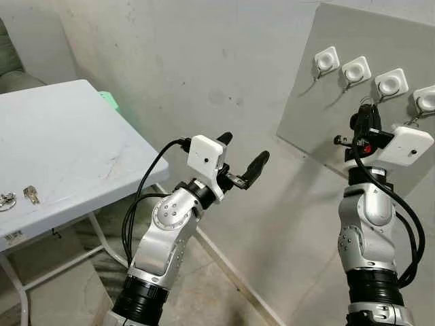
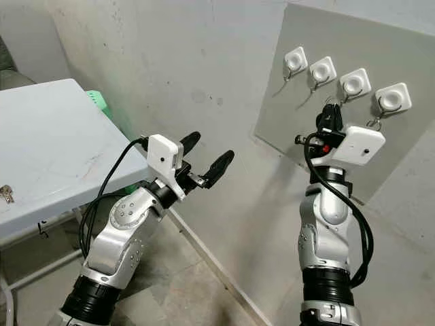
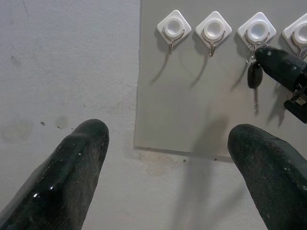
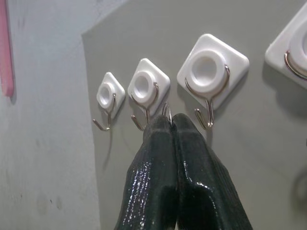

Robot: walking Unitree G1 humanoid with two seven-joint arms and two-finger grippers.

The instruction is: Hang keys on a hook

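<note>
Four white hooks (image 4: 207,72) line the grey board's (image 2: 380,41) top edge. The right gripper (image 4: 170,122), fingers pressed together on a key ring (image 4: 166,109), holds the dark key (image 3: 254,75) below the third hook. The left gripper (image 1: 241,159) is spread, holding nothing. No writing is readable.

Soft even light, sharp, faint hook shadows

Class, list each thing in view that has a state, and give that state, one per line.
Right hand: shut on the key ring, raised at the hooks.
Key ring: pinched, beside the third hook.
Left hand: open, empty.
Keys: lying on the table.
</note>
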